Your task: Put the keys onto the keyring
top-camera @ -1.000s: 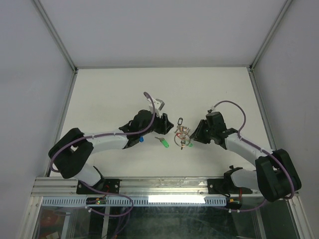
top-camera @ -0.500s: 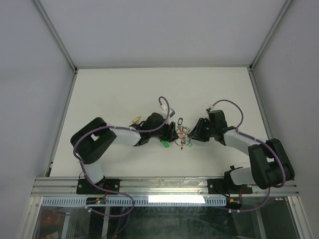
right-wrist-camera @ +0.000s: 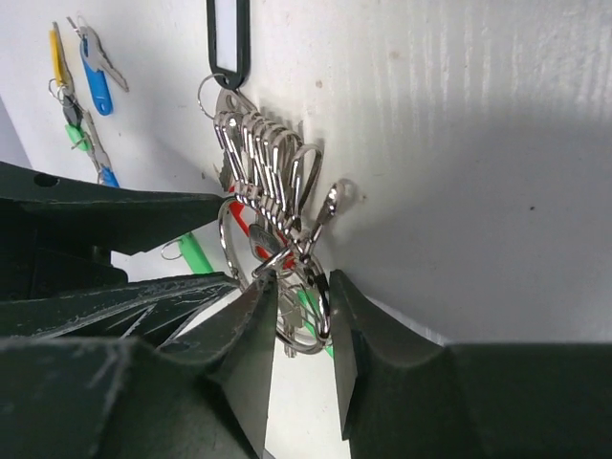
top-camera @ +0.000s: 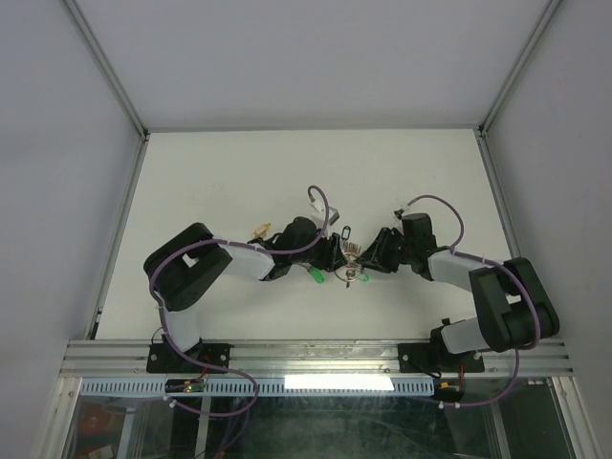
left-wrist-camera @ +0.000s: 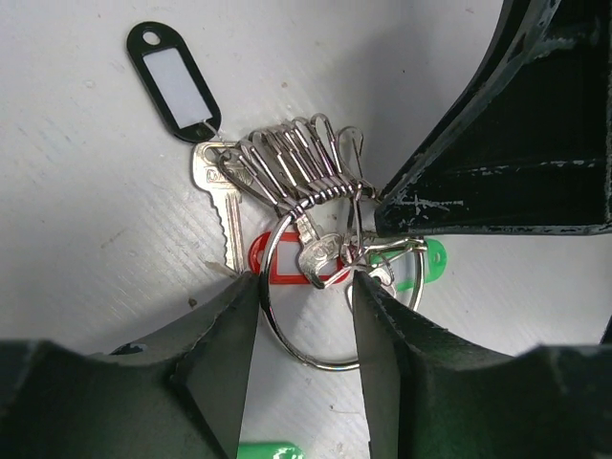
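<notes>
1. The left gripper (left-wrist-camera: 302,287) has its fingers apart, one on each side of the near arc of the keyring (left-wrist-camera: 320,363), and is not visibly pressing on it.
2. The right gripper (right-wrist-camera: 298,279) reaches in from 3 o'clock in the top view. The narrow gap between its fingers holds the ring's wire and a key blade, but whether they pinch cannot be told.
3. The keyring lies flat at mid-bench between both grippers, bunched with a silver key (left-wrist-camera: 228,215), wire clips and red and green tags. A black tag (left-wrist-camera: 177,81) lies at 12 o'clock.
4. The step looks like steadying the ring. It would go best if one gripper clamps the bare wire, not the clips, and keeps it flat while the other feeds a key.
5. A green-capped key (top-camera: 314,275) waits at 8 o'clock of the bunch, and more loose keys (right-wrist-camera: 96,72) lie towards 10 o'clock.
6. The bench (top-camera: 210,182) is white and lightly scuffed. Plain grey walls (top-camera: 287,57) on metal posts close it in.
</notes>
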